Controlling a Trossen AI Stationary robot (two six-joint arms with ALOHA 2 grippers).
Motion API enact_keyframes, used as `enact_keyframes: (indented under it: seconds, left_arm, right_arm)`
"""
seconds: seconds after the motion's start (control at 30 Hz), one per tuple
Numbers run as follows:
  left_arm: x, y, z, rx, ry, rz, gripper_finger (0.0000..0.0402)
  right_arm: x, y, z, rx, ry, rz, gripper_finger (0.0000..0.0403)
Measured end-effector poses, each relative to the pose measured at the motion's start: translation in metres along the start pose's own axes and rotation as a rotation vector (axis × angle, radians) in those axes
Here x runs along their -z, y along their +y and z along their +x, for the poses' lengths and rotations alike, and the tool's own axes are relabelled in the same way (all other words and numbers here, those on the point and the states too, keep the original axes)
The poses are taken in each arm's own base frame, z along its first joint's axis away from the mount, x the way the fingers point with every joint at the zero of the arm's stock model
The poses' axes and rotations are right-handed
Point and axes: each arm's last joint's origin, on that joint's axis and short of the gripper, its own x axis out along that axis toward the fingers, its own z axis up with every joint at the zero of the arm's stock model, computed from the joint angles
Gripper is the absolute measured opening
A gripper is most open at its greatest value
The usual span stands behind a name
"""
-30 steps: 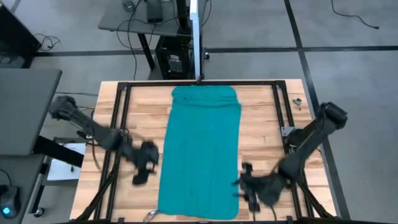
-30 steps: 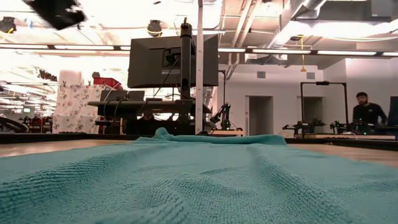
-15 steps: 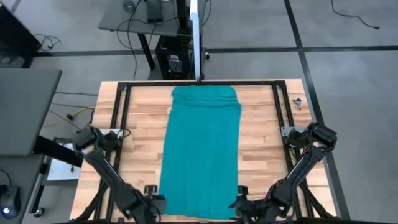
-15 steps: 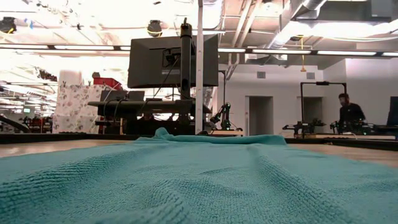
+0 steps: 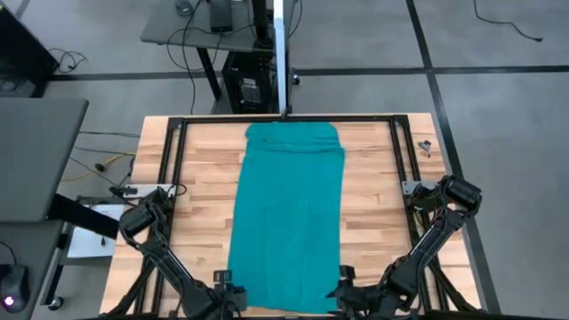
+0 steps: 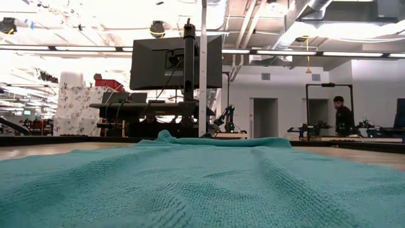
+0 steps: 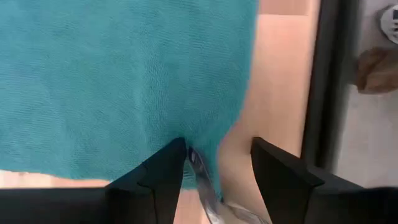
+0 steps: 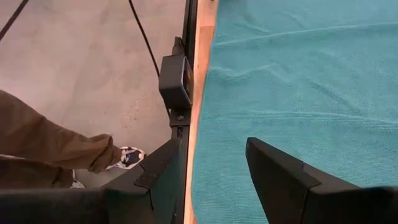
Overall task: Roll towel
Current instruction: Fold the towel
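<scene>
The teal towel [image 5: 289, 213] lies flat as one long strip from the table's far edge to its near edge; its far end is slightly bunched [image 6: 202, 142]. My left gripper [image 5: 229, 298] is at the towel's near left corner, pointing steeply down. Its open fingers stand either side of the corner's edge [image 7: 217, 162]. My right gripper [image 5: 342, 293] hovers open at the near right corner, slanting down. The towel's edge and a strip of bare wood show between its fingers [image 8: 214, 162]. My left gripper stands open over the towel's near left corner [image 7: 233, 124], one finger [image 7: 168, 168] over the cloth and the other [image 7: 273, 168] over bare wood. Whether a fingertip touches the cloth I cannot tell.
A black frame [image 5: 284, 117] runs round the wooden tabletop. A small black camera box [image 8: 174, 81] sits on the near edge, and a silvery metal piece [image 7: 202, 180] lies by the left corner. A person's leg and shoe [image 8: 127, 157] show beyond the near edge.
My left gripper has swung from beside the towel's middle toward the near edge and down to the near left corner, tipping to point more steeply down. My right gripper has shifted a little toward the near edge and lower, then held still. The towel has not moved.
</scene>
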Motion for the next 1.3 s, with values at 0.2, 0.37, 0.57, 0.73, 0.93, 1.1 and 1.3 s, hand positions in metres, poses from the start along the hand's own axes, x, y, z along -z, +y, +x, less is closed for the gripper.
enact_keyframes:
  seconds: [0.2,0.37,0.57,0.73,0.93,1.1,1.3]
  left_arm:
    - [-0.002,0.002,0.000,-0.003,-0.010,-0.004,0.0145]
    - [-0.003,0.001,0.001,0.008,-0.018,-0.009,0.0133]
    - [-0.003,0.001,0.001,0.008,-0.018,-0.025,0.0133]
    - [-0.003,0.001,0.001,0.008,-0.019,-0.002,0.0133]
    - [-0.004,0.001,0.001,0.006,-0.021,0.012,0.0133]
    - [-0.004,0.001,0.001,0.005,-0.024,0.010,0.0133]
    - [-0.004,0.001,0.001,-0.001,-0.027,0.017,0.0133]
  right_arm:
    - [0.012,-0.002,0.006,0.019,0.045,-0.044,0.0177]
    - [0.029,0.008,0.030,-0.010,0.088,-0.114,0.0177]
    - [0.042,0.012,0.051,0.016,0.121,-0.087,0.0177]
    - [0.046,0.011,0.053,0.027,0.141,-0.099,0.0177]
    - [0.049,0.009,0.052,0.048,0.171,-0.120,0.0177]
    - [0.051,0.011,0.051,0.039,0.172,-0.115,0.0177]
    - [0.064,0.018,0.060,-0.031,0.206,-0.102,0.0177]
